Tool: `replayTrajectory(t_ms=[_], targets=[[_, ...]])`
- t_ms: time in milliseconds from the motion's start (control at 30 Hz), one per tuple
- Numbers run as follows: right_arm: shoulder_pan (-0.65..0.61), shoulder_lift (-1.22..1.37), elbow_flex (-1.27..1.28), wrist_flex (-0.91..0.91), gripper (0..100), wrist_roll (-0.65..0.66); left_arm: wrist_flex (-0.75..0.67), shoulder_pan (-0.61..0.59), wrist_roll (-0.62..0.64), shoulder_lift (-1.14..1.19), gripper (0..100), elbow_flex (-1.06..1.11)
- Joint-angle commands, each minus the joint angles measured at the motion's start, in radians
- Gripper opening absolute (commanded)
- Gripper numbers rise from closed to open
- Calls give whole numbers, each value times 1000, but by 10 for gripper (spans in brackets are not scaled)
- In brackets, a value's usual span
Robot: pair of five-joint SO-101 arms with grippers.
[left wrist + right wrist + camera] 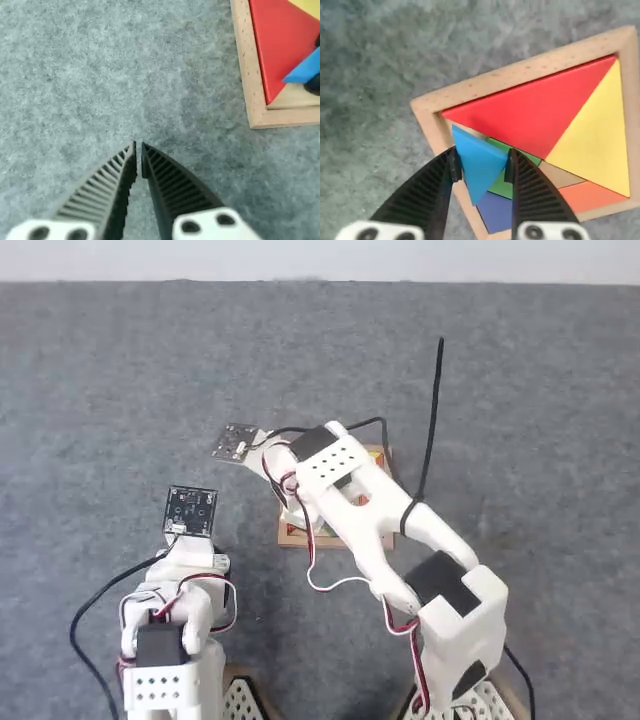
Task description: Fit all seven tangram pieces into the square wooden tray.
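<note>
Saw a table (pixel 100 360) covered all over in grey fuzzy cloth, with a pale wall (pixel 320 258) behind its far edge. Found the square wooden tray (pixel 520 75) about the middle of the table. Noted inside it a red triangle (pixel 530 112) and a yellow triangle (pixel 592 135) lying flat, also a green piece (pixel 498 190), a purple piece (pixel 492 212) and an orange piece (pixel 592 195). Found the right gripper (pixel 482 165) clamped on a blue triangle (pixel 475 157) at one tray corner, its narrow tip toward the purple piece. Found the left gripper (pixel 138 146) over bare cloth near the same tray corner, fingers together, holding nothing.
</note>
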Motion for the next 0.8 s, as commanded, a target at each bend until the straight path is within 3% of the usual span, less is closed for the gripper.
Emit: replayTrajectory(t_ms=[0, 767], targets=[[-21, -7, -54, 12, 86, 2, 3, 5, -2, -17, 21, -10], [-13, -5, -5, -33, 86, 46, 3, 5, -2, -17, 21, -10]])
